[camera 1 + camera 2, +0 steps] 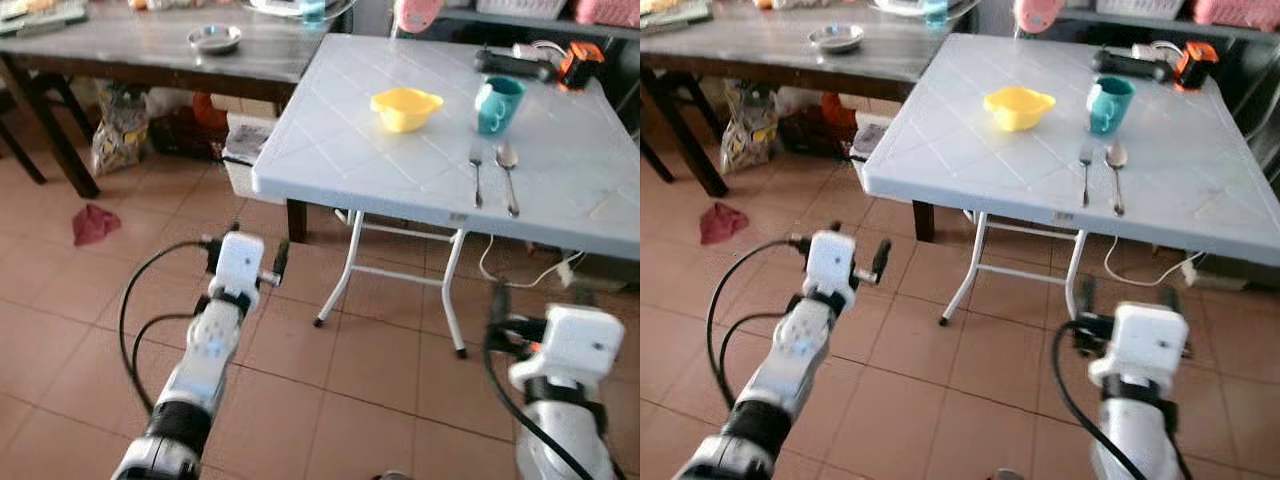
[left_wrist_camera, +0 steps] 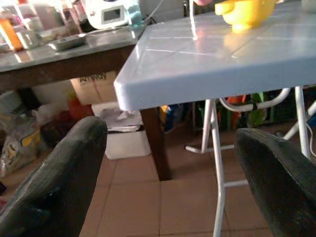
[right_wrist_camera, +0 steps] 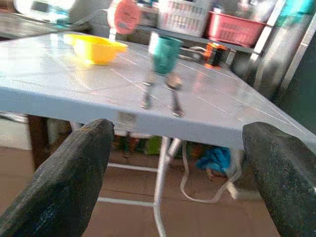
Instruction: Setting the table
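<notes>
Yellow bowl [image 1: 406,108], teal mug [image 1: 497,104], fork [image 1: 476,172] and spoon [image 1: 508,175] already sit on the surface [image 1: 350,150], while the left gripper [image 1: 255,262] and right gripper [image 1: 535,300] hang open, empty, so little seems left.

White folding table [image 1: 400,160], tiled top, currently bearing: yellow bowl [image 1: 406,108]; teal mug [image 1: 497,104] standing just beside bowl; fork [image 1: 476,172] and spoon [image 1: 508,176] resting together near mug, toward table's front edge.

I see reddish-brown tiled floor [image 1: 380,370], daylit. White folding desk [image 1: 360,140] on thin metal legs ahead. Dark wooden desk [image 1: 150,55] behind it to left, bags and white box [image 1: 245,150] stowed beneath. Red cloth [image 1: 93,223] lying on tiles. Pink baskets [image 3: 234,27] on shelf at back.
</notes>
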You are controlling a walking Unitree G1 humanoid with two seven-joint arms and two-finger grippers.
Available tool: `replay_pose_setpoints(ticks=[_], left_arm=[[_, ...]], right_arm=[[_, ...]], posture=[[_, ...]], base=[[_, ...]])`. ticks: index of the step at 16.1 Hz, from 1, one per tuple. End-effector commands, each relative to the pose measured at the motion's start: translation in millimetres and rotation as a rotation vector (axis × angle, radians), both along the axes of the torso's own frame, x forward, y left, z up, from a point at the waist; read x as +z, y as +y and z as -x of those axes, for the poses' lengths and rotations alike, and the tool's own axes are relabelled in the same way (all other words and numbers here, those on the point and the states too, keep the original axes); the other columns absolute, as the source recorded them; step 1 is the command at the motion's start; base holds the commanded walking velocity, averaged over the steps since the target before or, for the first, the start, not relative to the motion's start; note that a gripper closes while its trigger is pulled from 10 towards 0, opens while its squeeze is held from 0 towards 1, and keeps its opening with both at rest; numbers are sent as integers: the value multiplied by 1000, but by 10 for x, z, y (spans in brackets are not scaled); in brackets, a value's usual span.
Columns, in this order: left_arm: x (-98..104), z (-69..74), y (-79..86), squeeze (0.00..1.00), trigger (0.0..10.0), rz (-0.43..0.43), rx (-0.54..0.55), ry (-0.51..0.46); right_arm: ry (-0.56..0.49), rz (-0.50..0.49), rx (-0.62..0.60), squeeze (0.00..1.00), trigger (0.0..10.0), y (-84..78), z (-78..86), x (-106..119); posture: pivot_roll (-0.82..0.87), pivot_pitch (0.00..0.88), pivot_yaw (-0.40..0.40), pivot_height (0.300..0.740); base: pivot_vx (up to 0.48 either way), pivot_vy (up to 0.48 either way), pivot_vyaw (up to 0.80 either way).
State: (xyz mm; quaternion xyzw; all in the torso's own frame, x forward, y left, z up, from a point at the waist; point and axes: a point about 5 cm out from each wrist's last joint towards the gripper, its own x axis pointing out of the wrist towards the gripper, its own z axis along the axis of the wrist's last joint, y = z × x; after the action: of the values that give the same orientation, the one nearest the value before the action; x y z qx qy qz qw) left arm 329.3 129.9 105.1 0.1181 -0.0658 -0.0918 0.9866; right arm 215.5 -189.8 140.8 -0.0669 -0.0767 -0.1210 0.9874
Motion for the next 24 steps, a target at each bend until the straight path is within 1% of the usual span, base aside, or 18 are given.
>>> replay_pose_setpoints(ticks=[1, 3, 4, 6, 9, 10, 12, 17, 21, 24], left_arm=[[88, 9, 52, 0, 10000, -18, 27, -50], [82, 20, 138, 0, 10000, -15, 74, -50], [77, 45, 188, 0, 10000, -21, 94, -54], [102, 92, 213, 0, 10000, -8, 78, -66], [155, 76, 94, 0, 10000, 4, 33, -75], [159, 74, 84, 0, 10000, 6, 29, -75], [162, 52, 11, 0, 10000, 1, -17, -65], [174, 20, -97, 0, 10000, 9, -62, -54], [201, -3, -149, 0, 10000, 16, -83, -58], [258, -15, -232, 0, 10000, 25, -120, -78]], right_arm=[[20, -3, 32, 0, 10000, 22, -30, -38], [23, -7, 62, 0, 10000, 59, -83, -42], [23, -8, 88, 0, 10000, 90, -126, -40], [21, -8, 105, 0, 10000, 106, -187, -44], [22, -22, 78, 0, 10000, 76, -173, -77], [21, -22, 75, 0, 10000, 75, -167, -79], [17, -32, 37, 0, 10000, 55, -110, -92], [13, -31, 4, 0, 10000, 23, -62, -98], [2, -27, -15, 0, 10000, -1, -50, -72], [-7, -19, -22, 0, 10000, -7, -33, -53]], posture=[[-4, 86, -49, 714], [-4, 86, -49, 714], [52, 97, -84, 714], [69, 101, -85, 714], [60, 104, -65, 714], [60, 104, -65, 714], [31, 103, -40, 714], [-3, 97, -15, 714], [-11, 92, -9, 714], [-18, 91, -3, 714]], base=[[0, 0, 0], [0, 0, 0], [0, 0, 0], [0, 0, 0], [91, 0, 0], [274, 0, 0], [278, 0, 0], [298, 0, 0], [305, 0, -450], [305, 0, -492]])
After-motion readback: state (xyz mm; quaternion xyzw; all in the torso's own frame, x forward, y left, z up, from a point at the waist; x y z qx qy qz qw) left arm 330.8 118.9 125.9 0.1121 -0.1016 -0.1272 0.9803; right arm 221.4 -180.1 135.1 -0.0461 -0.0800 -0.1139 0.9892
